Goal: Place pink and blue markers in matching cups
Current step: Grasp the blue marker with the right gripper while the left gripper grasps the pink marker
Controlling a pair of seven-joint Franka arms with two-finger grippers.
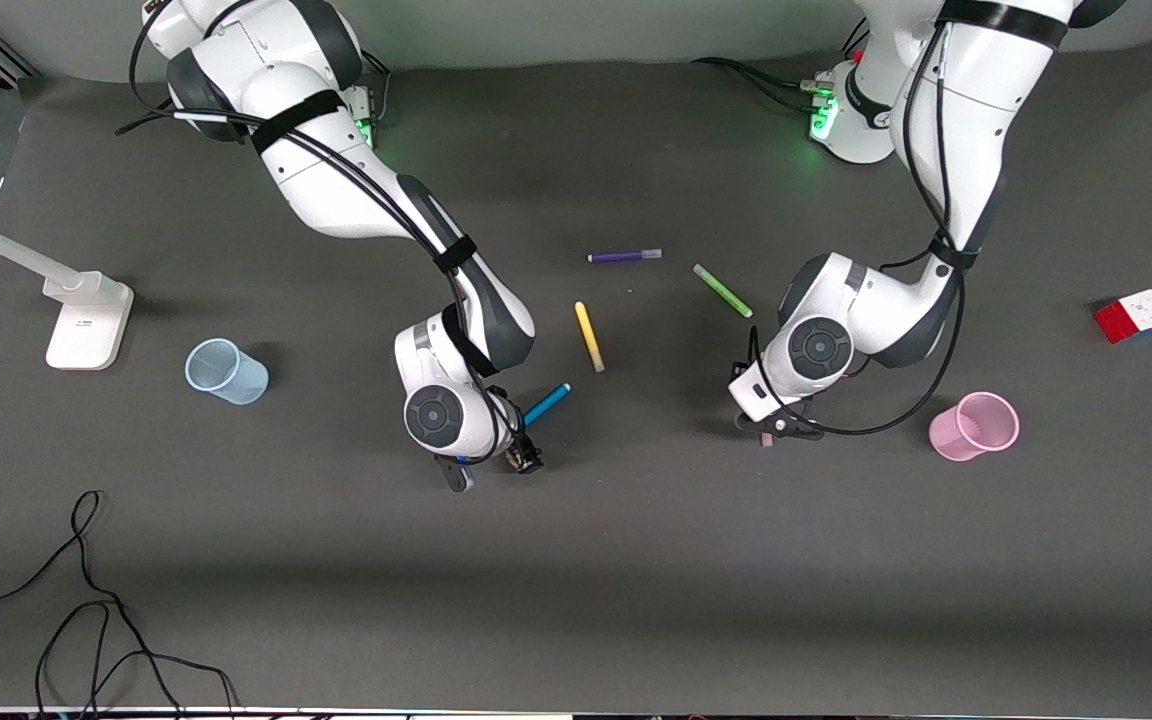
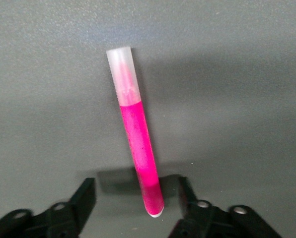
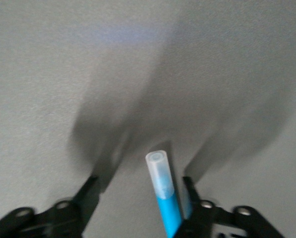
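Observation:
The pink marker lies flat on the dark table, its end between the spread fingers of my left gripper, which is down at the table and open around it. In the front view only a bit of that marker shows under the left gripper. My right gripper is low at the table and open. The blue marker lies between its fingers, against one of them, and sticks out from under the hand in the front view. The pale blue cup stands toward the right arm's end. The pink cup stands toward the left arm's end.
A purple marker, a green marker and a yellow marker lie mid-table, nearer the robots' bases. A red and white cube sits past the pink cup. A white stand and a black cable are at the right arm's end.

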